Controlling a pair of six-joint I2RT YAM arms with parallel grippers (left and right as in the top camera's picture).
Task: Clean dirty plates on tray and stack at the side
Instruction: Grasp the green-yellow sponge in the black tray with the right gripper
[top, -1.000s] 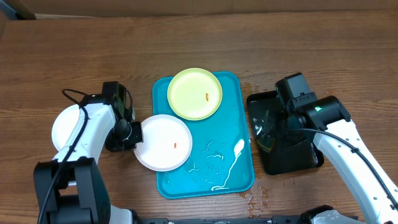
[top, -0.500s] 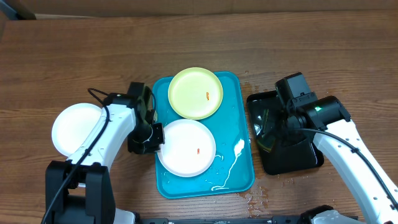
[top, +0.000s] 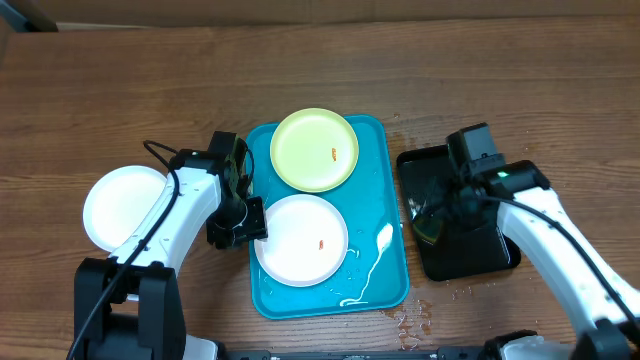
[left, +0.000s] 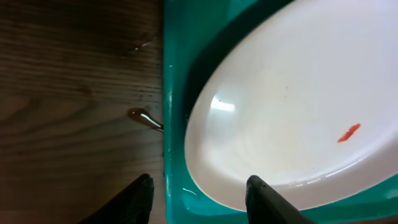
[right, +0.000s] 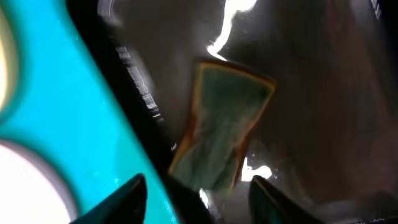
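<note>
one white plate (top: 301, 240) lies in the tray (top: 372, 185); left claw (left: 199, 186) and right claw (right: 198, 183) hang released.

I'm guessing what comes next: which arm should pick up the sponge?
Right. The right gripper hangs open just above the green sponge in the black tray; the left gripper is away at the rim of the white plate.

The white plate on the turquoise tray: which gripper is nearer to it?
Left. The left gripper sits at the white plate's left edge; the right gripper hangs over the black tray, past the turquoise tray's right side.
</note>
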